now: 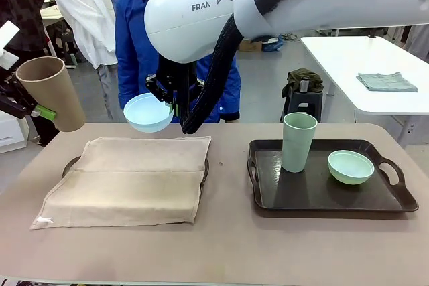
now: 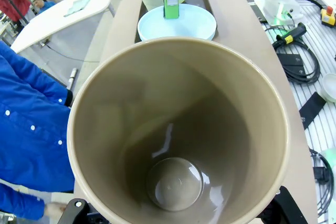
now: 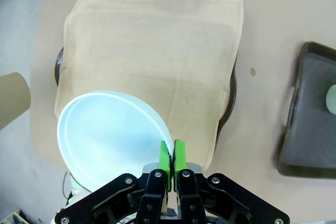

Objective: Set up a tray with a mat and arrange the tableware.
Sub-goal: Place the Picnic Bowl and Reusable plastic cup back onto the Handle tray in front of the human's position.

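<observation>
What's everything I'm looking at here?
brown table: one, brown, bearing both trays
beige cloth mat: one, beige, over a dark tray, left
black rectangular tray: one, black, right
tall tan handleless cup: one, tan, held aloft, left
small round light blue bowl: one, light blue, held aloft near mat's far edge
tall pale green handleless cup: one, pale green, upright on black tray
small round pale green bowl: one, pale green, beside it on that tray
person: one, blue shirt, far side
left gripper: one, black, gripping tan cup
right gripper: one, black, pinching blue bowl's rim
</observation>
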### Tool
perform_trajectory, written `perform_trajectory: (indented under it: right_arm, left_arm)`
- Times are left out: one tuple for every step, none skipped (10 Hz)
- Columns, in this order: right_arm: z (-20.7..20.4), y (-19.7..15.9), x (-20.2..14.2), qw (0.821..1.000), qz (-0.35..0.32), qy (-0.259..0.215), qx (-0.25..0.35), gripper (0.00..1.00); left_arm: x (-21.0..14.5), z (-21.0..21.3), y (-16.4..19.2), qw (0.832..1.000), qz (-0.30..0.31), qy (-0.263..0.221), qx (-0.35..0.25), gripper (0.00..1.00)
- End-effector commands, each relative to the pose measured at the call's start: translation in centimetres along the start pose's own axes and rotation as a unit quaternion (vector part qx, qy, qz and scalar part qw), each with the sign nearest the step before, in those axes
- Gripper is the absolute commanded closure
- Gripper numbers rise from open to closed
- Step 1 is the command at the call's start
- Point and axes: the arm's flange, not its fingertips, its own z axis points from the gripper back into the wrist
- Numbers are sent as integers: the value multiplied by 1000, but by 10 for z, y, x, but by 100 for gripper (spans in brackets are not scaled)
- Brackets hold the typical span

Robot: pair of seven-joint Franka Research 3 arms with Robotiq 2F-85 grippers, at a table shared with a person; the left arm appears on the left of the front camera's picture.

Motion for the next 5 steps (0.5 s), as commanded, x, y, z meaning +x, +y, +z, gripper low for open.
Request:
perform_trajectory:
  right_arm:
    - [0, 0, 0, 1000, 0, 0, 0, 96]
    - [-26, -9, 7, 1000, 0, 24, 4, 96]
    - [-59, -20, 12, 999, 0, 44, 21, 96]
    - [-80, -25, 15, 998, -1, 54, 30, 96]
    - [-98, -32, 15, 998, -6, 56, 28, 96]
  left_arm:
    - [0, 0, 0, 1000, 0, 0, 0, 16]
    - [-18, -22, 7, 1000, 16, -9, -16, 16]
    - [-39, -49, 17, 999, 32, -35, -15, 16]
    - [-51, -64, 21, 998, 43, -38, -27, 16]
    - [-62, -77, 22, 997, 49, -51, -29, 16]
